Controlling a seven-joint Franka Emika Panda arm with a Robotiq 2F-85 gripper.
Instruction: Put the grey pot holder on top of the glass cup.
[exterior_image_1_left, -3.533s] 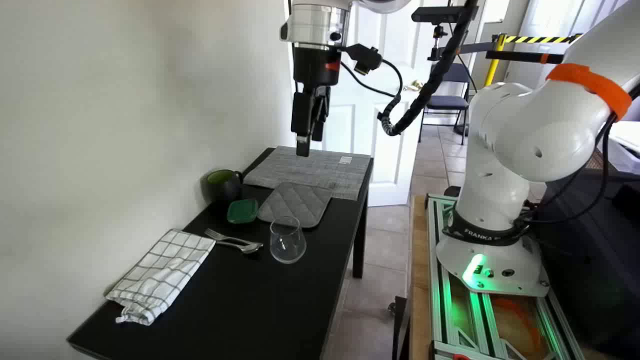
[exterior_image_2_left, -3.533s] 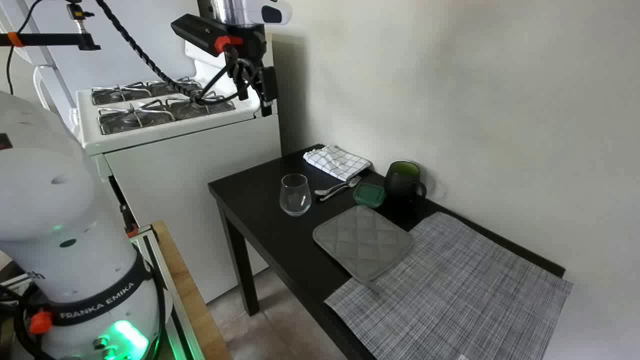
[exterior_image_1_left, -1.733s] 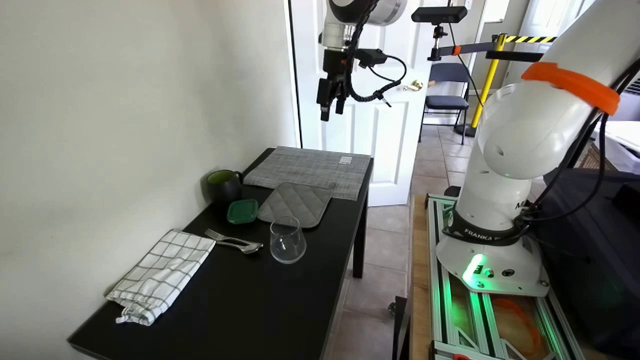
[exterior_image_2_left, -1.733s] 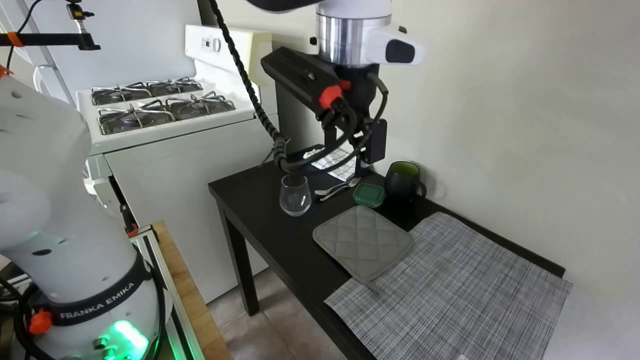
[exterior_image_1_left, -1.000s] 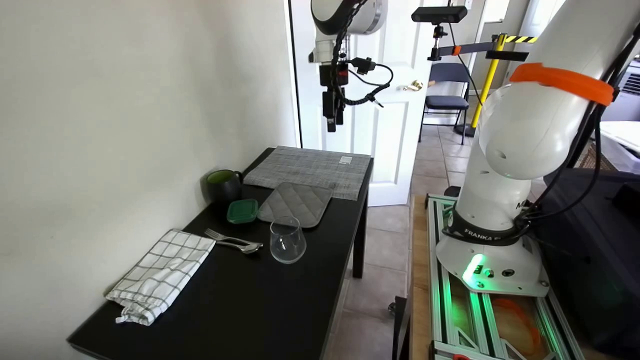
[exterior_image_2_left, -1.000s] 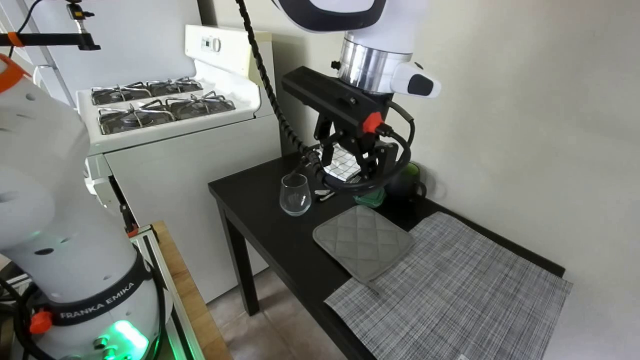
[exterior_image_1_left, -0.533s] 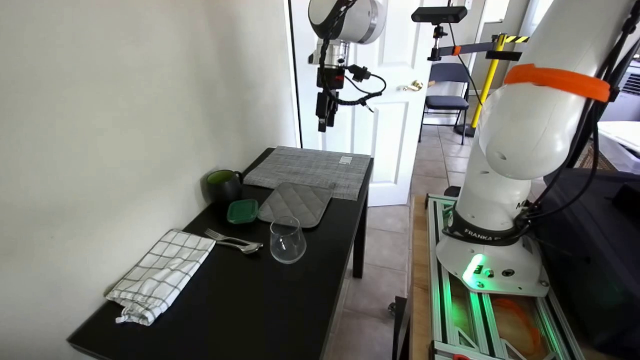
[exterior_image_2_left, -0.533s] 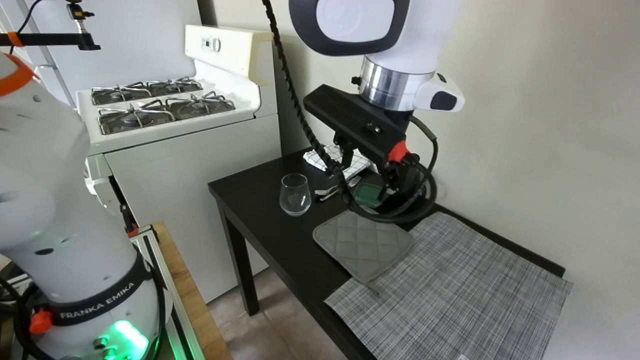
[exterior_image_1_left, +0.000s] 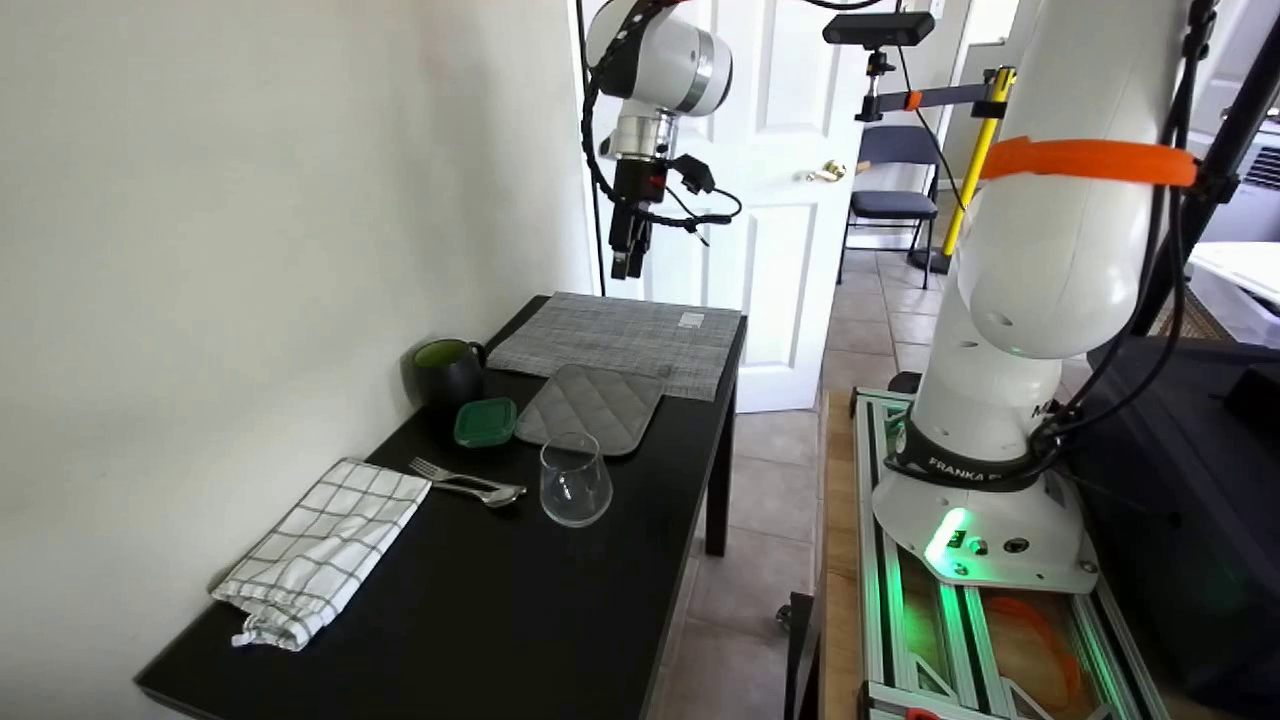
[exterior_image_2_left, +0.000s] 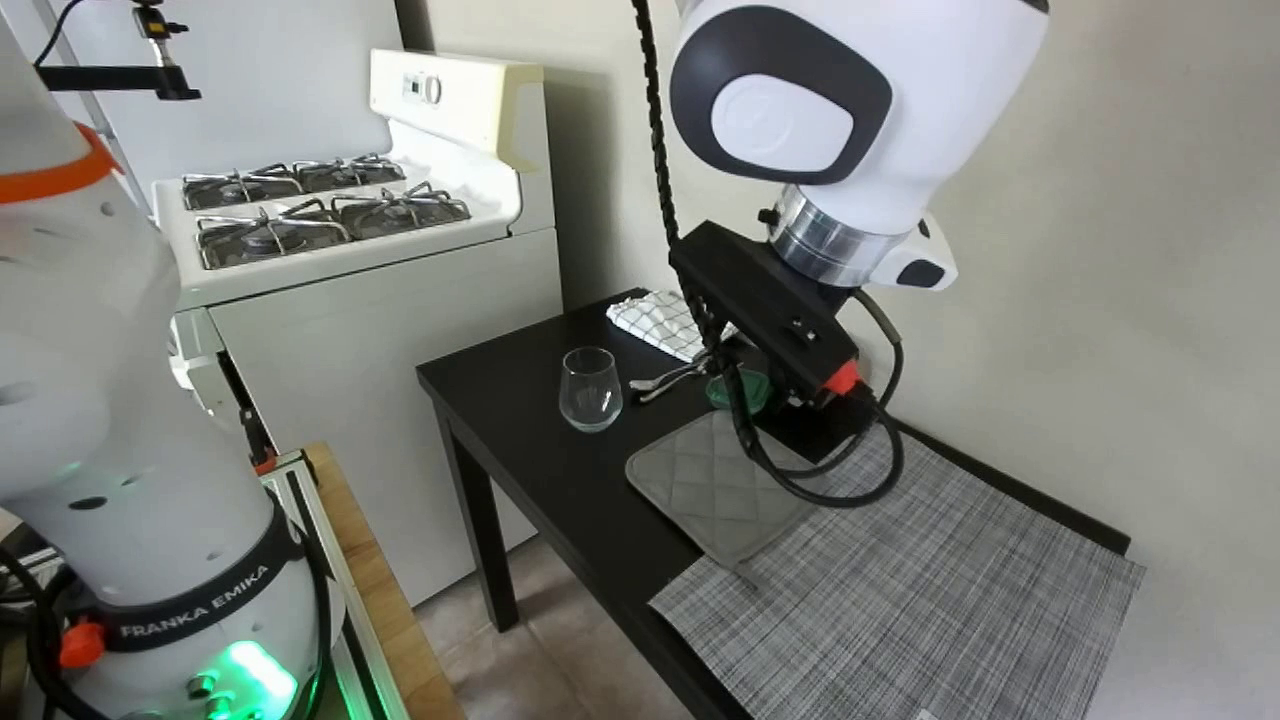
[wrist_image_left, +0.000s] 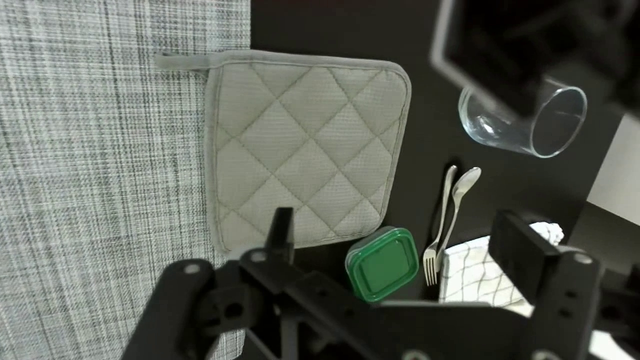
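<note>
The grey pot holder (exterior_image_1_left: 592, 408) is a quilted square lying flat on the black table, in both exterior views (exterior_image_2_left: 725, 490). In the wrist view the pot holder (wrist_image_left: 310, 150) lies with one edge and its loop over the pale mat. The glass cup (exterior_image_1_left: 576, 482) stands upright and apart from the pad, also in an exterior view (exterior_image_2_left: 590, 392). In the wrist view the glass cup (wrist_image_left: 555, 125) is partly hidden by a dark blurred part. My gripper (wrist_image_left: 400, 232) is open and empty, fingers wide apart. It hangs well above the table (exterior_image_1_left: 627, 268), pointing down.
A green-lidded container (wrist_image_left: 384, 265) sits beside the pad, with a dark mug (exterior_image_1_left: 447, 372) by the wall. A fork and spoon (wrist_image_left: 452, 205) and a checked cloth (exterior_image_1_left: 325, 550) lie beyond. The grey mat (exterior_image_2_left: 930, 590) covers one table end. A cable loop (exterior_image_2_left: 850, 500) hangs from the wrist.
The arm has swung from the cloth side of the table toward the pot holder and mat, lowering lately and shifting toward the wall. The table's things have not moved.
</note>
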